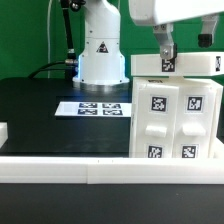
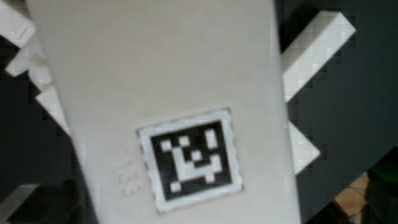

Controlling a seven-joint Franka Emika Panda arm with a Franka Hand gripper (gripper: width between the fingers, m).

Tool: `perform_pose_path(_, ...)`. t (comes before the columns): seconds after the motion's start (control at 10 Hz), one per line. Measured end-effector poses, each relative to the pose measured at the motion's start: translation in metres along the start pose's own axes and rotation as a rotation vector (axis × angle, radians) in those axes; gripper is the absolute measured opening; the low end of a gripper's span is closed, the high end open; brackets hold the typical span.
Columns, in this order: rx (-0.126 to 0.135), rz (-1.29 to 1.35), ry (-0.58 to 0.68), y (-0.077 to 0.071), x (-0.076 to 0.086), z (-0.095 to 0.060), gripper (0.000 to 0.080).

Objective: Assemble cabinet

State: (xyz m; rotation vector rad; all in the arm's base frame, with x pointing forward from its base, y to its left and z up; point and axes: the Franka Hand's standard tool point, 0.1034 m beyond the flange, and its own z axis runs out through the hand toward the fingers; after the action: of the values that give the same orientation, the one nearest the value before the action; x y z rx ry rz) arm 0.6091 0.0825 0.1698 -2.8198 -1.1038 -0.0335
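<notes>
The cabinet (image 1: 176, 125) is a large white box with several tagged panels on its face, standing at the exterior view's right on the black table. A flat white panel (image 1: 172, 66) with two tags lies across its top. My gripper (image 1: 166, 50) hangs straight down right over that panel, its dark fingers just above one tag, with nothing seen between them. In the wrist view the same white panel (image 2: 160, 80) fills most of the picture, very close, with one tag (image 2: 192, 160) in plain sight. A dark fingertip shows there at the lower left.
The marker board (image 1: 95, 107) lies flat on the black table in front of the robot base (image 1: 100, 50). A low white wall (image 1: 80, 170) runs along the front edge. A small white block (image 1: 3, 130) sits at the exterior view's far left.
</notes>
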Motion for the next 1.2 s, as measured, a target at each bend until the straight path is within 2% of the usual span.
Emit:
perform_pose_path(0.2,-0.015,0.013,0.004,0.0046,-0.0035,0.0115,0.0797)
perform_pose_path(0.5,-0.030,0.041,0.016,0.0061,-0.0024,0.0138,0.0767)
perform_pose_path(0.6,-0.030,0.048,0.016,0.0059,-0.0020,0.0138,0.0593)
perform_pose_path(0.7,-0.030,0.050,0.016,0.0060,-0.0022,0.0138,0.0593)
perform_pose_path(0.8,-0.030,0.051,0.016,0.0064,-0.0026,0.0138,0.0558)
perform_pose_path(1.2,-0.028,0.172,0.019,0.0071,-0.0031,0.0138,0.0558)
